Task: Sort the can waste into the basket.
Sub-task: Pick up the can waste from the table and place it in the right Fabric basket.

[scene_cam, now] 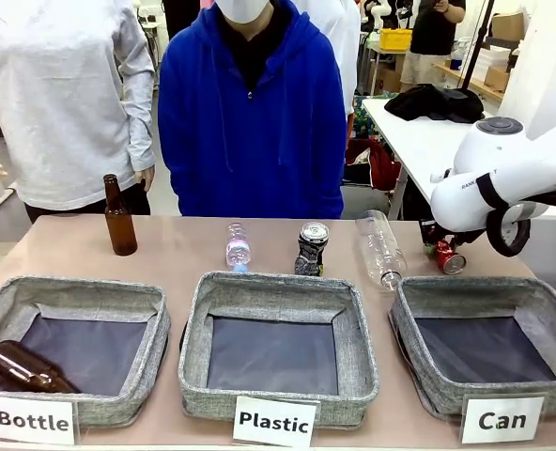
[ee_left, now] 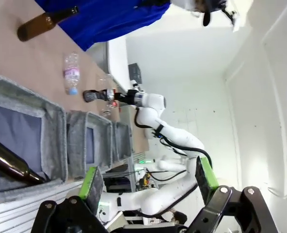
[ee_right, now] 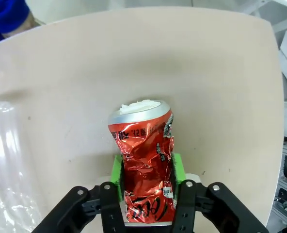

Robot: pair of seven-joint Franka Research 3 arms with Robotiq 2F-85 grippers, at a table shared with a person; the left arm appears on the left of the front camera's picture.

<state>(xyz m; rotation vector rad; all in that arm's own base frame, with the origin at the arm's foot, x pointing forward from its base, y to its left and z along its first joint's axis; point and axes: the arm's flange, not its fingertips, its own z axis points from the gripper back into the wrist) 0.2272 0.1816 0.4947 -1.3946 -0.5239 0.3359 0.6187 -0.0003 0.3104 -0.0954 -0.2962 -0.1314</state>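
The red crushed can lies on the table with its silver top pointing away from me. My right gripper is shut on it, one green pad pressed to each side. In the front view this red can sits just behind the "Can" basket, under the right arm. The black can with a silver top stands behind the middle basket. My left gripper hangs open in the air, off to the side, with nothing between its fingers.
A large clear bottle lies just left of the red can, and a small clear bottle lies by the black can. A brown bottle stands at back left; another lies in the "Bottle" basket. The "Plastic" basket is central. People stand across the table.
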